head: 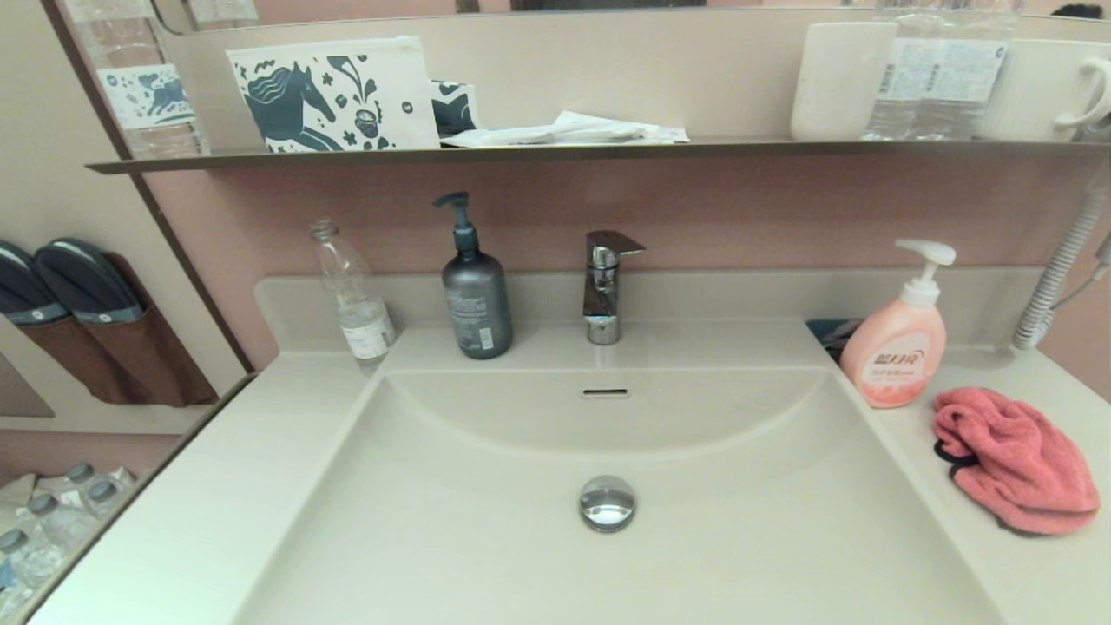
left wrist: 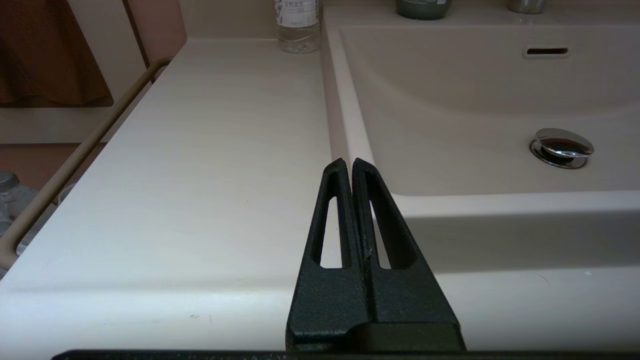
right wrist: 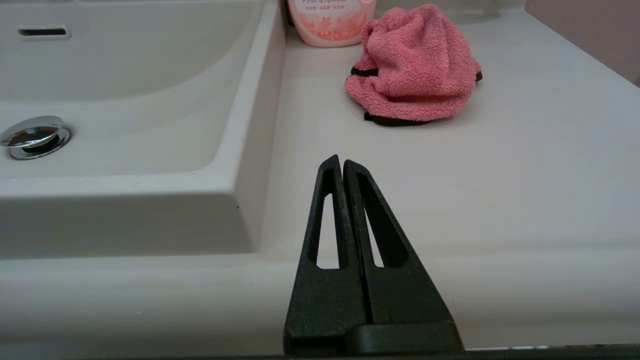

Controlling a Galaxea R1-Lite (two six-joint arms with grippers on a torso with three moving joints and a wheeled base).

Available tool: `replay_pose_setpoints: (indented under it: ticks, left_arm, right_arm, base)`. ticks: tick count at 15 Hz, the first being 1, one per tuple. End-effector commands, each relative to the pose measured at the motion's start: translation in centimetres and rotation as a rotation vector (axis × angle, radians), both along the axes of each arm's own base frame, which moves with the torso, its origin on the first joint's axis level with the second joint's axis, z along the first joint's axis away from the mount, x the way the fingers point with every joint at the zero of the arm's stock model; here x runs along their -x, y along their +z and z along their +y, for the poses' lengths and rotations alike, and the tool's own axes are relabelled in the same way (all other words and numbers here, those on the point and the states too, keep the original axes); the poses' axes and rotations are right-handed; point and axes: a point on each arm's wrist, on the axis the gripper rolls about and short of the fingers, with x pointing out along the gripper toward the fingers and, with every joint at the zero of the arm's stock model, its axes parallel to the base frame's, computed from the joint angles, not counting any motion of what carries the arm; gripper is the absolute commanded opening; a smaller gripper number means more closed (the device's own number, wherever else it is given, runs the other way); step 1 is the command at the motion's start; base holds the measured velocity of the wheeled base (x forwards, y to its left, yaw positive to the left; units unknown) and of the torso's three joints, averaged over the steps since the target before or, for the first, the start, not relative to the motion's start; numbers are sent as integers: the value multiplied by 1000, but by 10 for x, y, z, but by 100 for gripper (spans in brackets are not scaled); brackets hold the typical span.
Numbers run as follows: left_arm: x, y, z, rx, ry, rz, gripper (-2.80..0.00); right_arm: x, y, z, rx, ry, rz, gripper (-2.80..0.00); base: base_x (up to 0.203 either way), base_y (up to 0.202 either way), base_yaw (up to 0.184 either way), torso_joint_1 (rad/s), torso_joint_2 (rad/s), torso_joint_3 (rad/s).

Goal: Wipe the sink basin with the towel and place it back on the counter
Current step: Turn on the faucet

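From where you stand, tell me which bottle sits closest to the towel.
The pink soap bottle, on the counter right of the basin, beside the towel. The grey pump bottle and clear bottle stand left of the faucet.

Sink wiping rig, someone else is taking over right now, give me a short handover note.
Left gripper: shut, empty, at the front edge of the counter, left of the sink basin.
Right gripper: shut, empty, at the counter's front edge right of the basin, pointed toward the towel.
Towel: bunched on the right counter beside the pink soap bottle, untouched.
Done: nothing yet.
Left: pick up towel, wipe basin, return it to the counter.
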Motion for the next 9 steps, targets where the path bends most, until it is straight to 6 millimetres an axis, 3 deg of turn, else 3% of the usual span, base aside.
replay_pose_setpoints:
  ticks: [1,9]
  left_arm:
    - [0,0,0,-1,2,2,-280]
    - [4,14,-1,-8,-42,-26,-280]
  right_arm:
    - [0,0,0,0,0,0,-280]
    - [0,0,0,0,0,0,-280]
  base:
    - [0,0,0,0,0,0]
    - [0,0,0,0,0,0]
